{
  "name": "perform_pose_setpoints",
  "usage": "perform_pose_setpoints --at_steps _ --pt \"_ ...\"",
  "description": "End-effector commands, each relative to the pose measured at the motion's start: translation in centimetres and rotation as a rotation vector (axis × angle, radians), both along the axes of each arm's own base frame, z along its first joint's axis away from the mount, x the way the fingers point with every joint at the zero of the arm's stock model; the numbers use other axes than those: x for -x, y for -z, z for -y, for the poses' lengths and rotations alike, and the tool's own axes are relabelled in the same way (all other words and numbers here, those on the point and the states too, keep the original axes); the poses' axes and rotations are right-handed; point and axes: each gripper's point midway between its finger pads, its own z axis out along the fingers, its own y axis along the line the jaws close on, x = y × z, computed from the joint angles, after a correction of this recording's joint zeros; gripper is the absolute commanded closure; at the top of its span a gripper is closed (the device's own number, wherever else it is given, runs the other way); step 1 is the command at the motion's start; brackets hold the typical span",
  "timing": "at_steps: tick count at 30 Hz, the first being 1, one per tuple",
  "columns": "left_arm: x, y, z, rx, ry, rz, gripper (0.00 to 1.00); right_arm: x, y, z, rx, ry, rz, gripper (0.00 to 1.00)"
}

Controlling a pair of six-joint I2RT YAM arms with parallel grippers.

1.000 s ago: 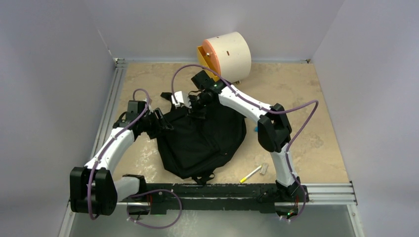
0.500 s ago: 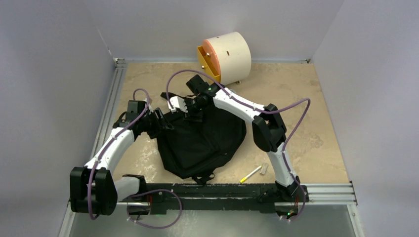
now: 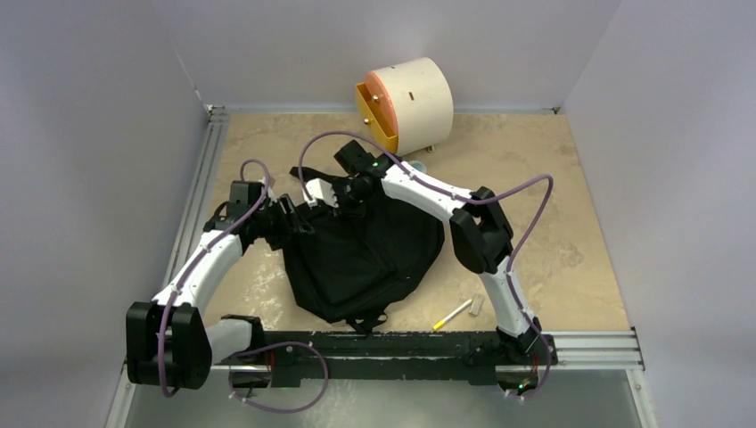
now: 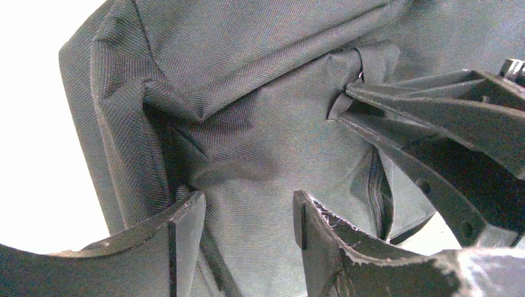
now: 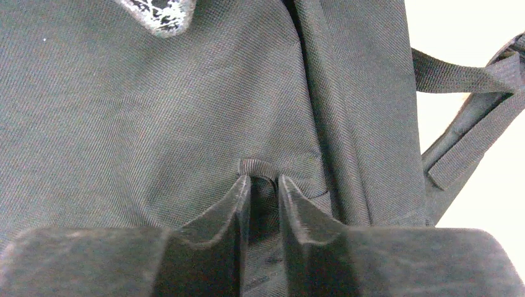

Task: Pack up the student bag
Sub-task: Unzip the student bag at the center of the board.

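My right gripper (image 5: 264,185) pinches the student bag (image 3: 357,259) by its small tab (image 5: 259,166). My left gripper (image 4: 247,199) stands wide against its cloth; whether it grips, I cannot tell.

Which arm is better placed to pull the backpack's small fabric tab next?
Right: the right gripper pinches the fabric tab on the student bag; the left gripper only straddles plain fabric.

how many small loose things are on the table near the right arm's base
2: a yellow-tipped pen right of the bag, and a small grey block by its far end. Others may be hidden under the bag.
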Motion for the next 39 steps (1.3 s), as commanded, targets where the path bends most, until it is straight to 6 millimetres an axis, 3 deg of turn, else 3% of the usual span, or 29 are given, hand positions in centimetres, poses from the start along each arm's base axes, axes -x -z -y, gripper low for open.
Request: perform_pose_setpoints --at_steps 1,7,14,19,23,32,39 --pt "-0.6 -1.4 0.5 0.030 0.023 0.063 0.46 -0.6 -1.5 -0.4 -0.039 0.016 0.049 0.81" --pt "-0.5 -1.3 0.4 0.028 0.020 0.061 0.46 -1.2 -2.2 -0.7 -0.058 0.031 0.078 1.00" --pt "-1.1 -2.5 0.5 0.022 0.033 0.076 0.46 0.7 -7.0 -1.4 -0.212 0.008 0.080 1.00" --pt "-2.8 -5.2 0.3 0.002 0.038 0.150 0.46 2.8 -7.4 -0.2 -0.236 -0.021 0.052 1.00" --pt "-4.4 -6.0 1.0 0.028 0.068 0.178 0.45 3.8 -7.1 0.3 -0.257 -0.022 0.039 1.00" --pt "-6.1 -6.6 2.6 0.148 0.041 0.111 0.43 3.9 -5.8 0.5 -0.261 -0.019 0.048 1.00" --pt "-6.8 -7.8 4.2 0.270 -0.018 0.038 0.42 3.5 -7.0 0.2 -0.355 -0.031 0.167 1.00"
